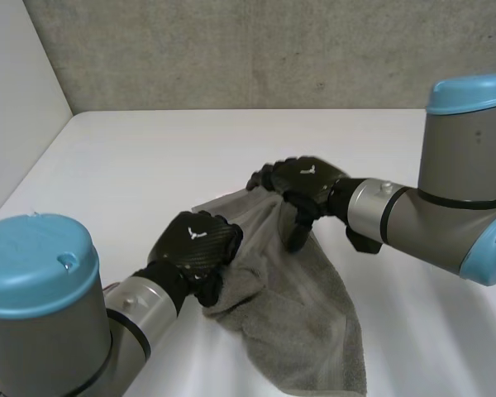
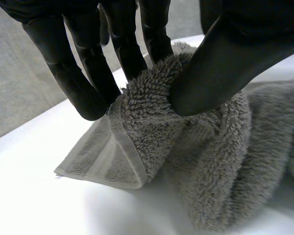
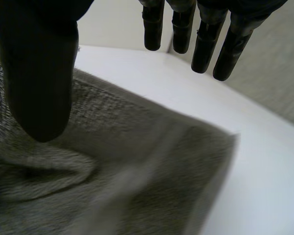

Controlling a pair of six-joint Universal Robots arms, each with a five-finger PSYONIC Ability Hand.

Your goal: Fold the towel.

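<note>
While right hand [image 1: 310, 179] fingers [image 3: 206, 46] hang straight, left hand [image 1: 200, 240] pinches towel [image 2: 152, 120].

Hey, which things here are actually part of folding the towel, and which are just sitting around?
Part of the job:
grey towel, lying crumpled
left hand, pinching a fold of it
right hand, fingers straight, over its far corner

Just there:
white table, the surface under the work
concrete wall behind it
</note>
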